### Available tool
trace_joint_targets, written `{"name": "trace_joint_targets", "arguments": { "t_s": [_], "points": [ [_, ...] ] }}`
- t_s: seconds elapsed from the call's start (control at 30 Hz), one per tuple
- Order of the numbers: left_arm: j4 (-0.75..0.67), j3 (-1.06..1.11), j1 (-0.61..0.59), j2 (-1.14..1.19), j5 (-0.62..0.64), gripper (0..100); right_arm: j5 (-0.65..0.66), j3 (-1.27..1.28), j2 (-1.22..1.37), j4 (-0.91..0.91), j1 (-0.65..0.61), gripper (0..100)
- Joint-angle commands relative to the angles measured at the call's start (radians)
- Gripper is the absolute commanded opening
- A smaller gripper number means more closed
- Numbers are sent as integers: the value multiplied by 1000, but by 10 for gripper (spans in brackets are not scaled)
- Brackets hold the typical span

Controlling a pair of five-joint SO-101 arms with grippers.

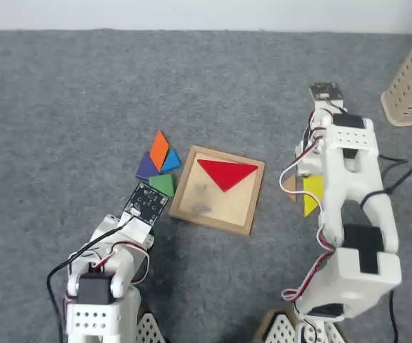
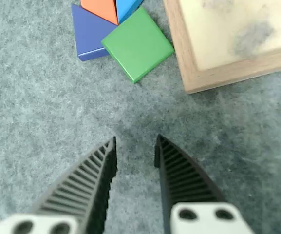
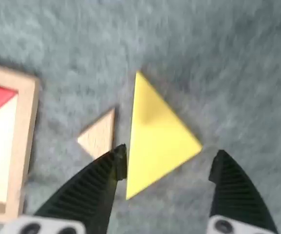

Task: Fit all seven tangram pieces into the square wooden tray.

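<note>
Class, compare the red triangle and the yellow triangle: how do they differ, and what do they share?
The red triangle lies inside the tray; the yellow triangle lies on the grey mat outside it. The open right gripper hangs over the yellow triangle; no gripper is over the red triangle. Both lie flat.

the square wooden tray (image 1: 210, 224) lies flat and slightly askew, with one red triangle (image 1: 226, 174) seated flat in its far part and the rest of its floor showing bare wood. just beside its left edge an orange piece (image 1: 159, 150), a blue piece (image 1: 171, 160), a purple piece (image 1: 146, 166) and a green square (image 2: 138, 44) lie flat in one touching cluster. off the tray's right side a yellow triangle (image 3: 157, 136) lies flat, with a small plain-wood triangle (image 3: 99, 136) just beside it, between it and the tray.
</note>
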Motion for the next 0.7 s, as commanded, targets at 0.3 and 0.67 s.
{"name": "trace_joint_targets", "arguments": {
  "t_s": [0.3, 0.67],
  "points": [
    [-2, -12, -5, -21, 11, 119, -25, 170, -53, -166, -18, 282],
    [-2, -12, -5, -21, 11, 119, -21, 157, 27, -200, -13, 280]
  ]
}}
